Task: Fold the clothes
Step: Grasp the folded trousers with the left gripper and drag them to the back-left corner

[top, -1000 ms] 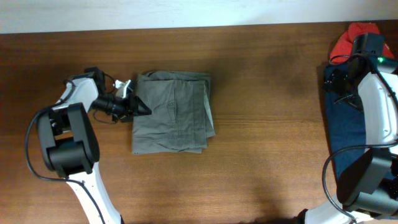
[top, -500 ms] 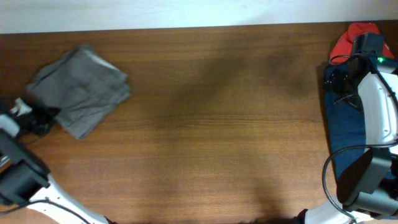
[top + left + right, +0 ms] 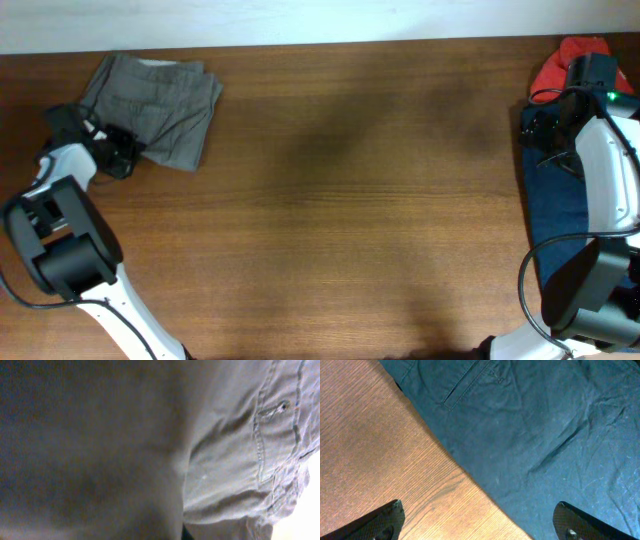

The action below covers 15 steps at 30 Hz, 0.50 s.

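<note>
Overhead shows left gripper, still closed, at folded grey garment in far-left corner, right gripper spread wide over blue trousers; left should withdraw without dragging folds.

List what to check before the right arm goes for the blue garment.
1. Gray garment folded and parked at the far-left corner: not yet, it is still being moved.
2. Left gripper let go of the gray garment: not yet; its wrist view shows only cloth.
3. Right gripper open: ok, fingers wide apart above the blue garment.
4. Blue garment in the folding area: not ok, it lies at the right edge.
5. Middle of the table free: ok, bare wood.
6. Red garment apart from the blue one: cannot tell; the right arm covers where they meet.
</note>
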### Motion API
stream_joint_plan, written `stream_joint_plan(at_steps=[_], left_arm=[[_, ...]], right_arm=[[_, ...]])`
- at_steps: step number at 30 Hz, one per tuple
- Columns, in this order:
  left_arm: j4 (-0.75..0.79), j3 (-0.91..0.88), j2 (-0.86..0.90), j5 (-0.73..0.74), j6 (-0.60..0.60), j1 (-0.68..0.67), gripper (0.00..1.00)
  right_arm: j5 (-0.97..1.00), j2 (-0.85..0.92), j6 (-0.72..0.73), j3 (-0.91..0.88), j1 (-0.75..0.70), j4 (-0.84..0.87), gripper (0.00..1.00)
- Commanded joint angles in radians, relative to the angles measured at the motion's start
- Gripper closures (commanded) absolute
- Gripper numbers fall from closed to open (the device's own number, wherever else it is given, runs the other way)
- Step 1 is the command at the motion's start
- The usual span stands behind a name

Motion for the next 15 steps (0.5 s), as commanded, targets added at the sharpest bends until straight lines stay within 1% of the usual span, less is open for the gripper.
stream_joint_plan(at_steps=[1,3,6,12,14,15], left_arm=[[0.099,-0.014,0.017,-0.137,-0.163,-0.047,0.99],[0.129,-0.014,0.017,-0.186,-0.171,-0.051,0.99],[0.087,-0.014,0.017,-0.237,-0.171,0.011,0.99],[0.017,-0.014,0.017,-0.225,-0.166,0.187,0.99],[0.023,-0.014,0.017,-0.221,-0.154,0.198,0.99],[0.044,-0.014,0.017,-0.204,-0.111,0.191,0.99]], right_arm=[[0.013,-0.008,0.004,0.006,-0.005,0.000,0.02],[0.013,-0.008,0.004,0.006,-0.005,0.000,0.02],[0.013,-0.008,0.004,0.006,-0.005,0.000,0.02],[0.013,-0.008,0.004,0.006,-0.005,-0.001,0.02],[0.013,-0.008,0.004,0.006,-0.005,-0.001,0.02],[0.013,-0.008,0.004,0.006,-0.005,0.000,0.02]])
